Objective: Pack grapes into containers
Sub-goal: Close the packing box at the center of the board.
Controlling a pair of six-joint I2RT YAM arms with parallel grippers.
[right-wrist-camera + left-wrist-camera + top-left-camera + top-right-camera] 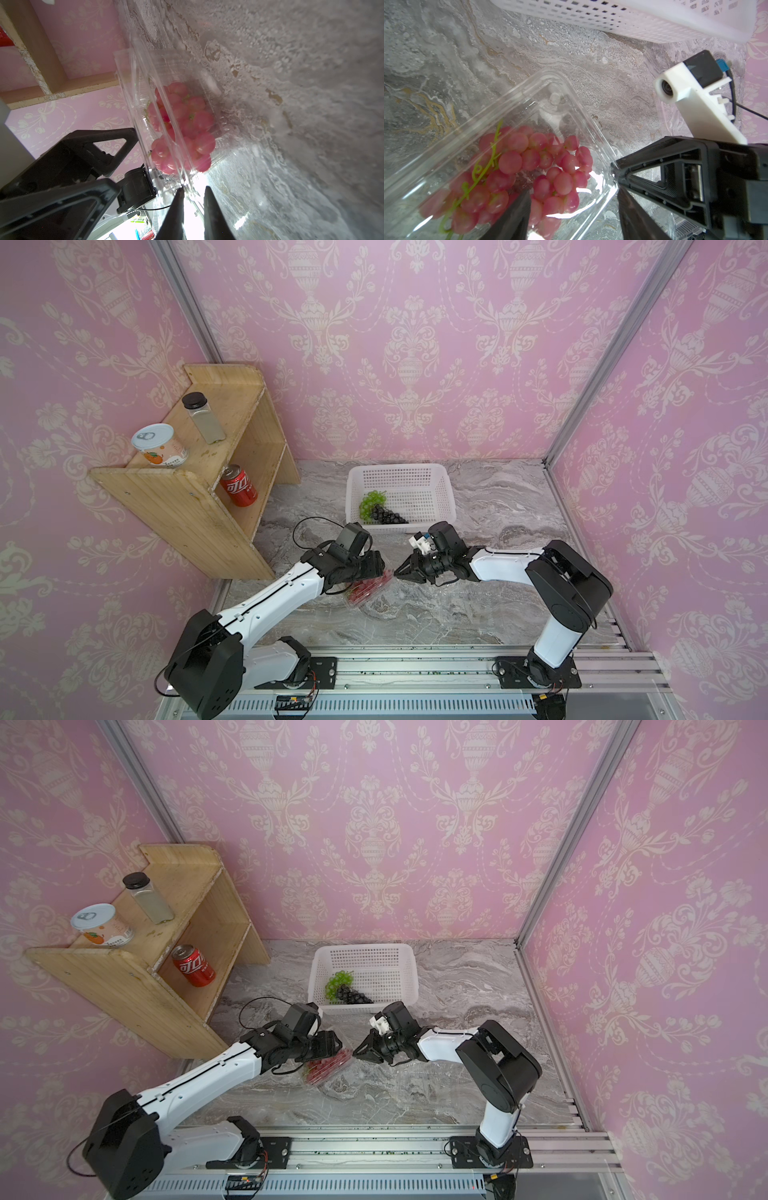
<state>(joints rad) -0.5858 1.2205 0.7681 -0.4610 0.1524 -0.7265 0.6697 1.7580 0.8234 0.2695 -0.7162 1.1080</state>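
Note:
A clear container lies on the marble table with a red-pink bunch of grapes inside; its clear lid lies over the grapes. My left gripper is open astride the container's end, one finger over the grapes, the other outside the rim. My right gripper has closed down on the container's rim from the opposite side, a narrow gap showing. Green grapes and dark grapes lie in the white basket. Another container shows faintly under the right arm.
A wooden shelf stands at the left with a red cola can, a tin and a jar. Pink walls close in the back and sides. The arms' rail runs along the front edge.

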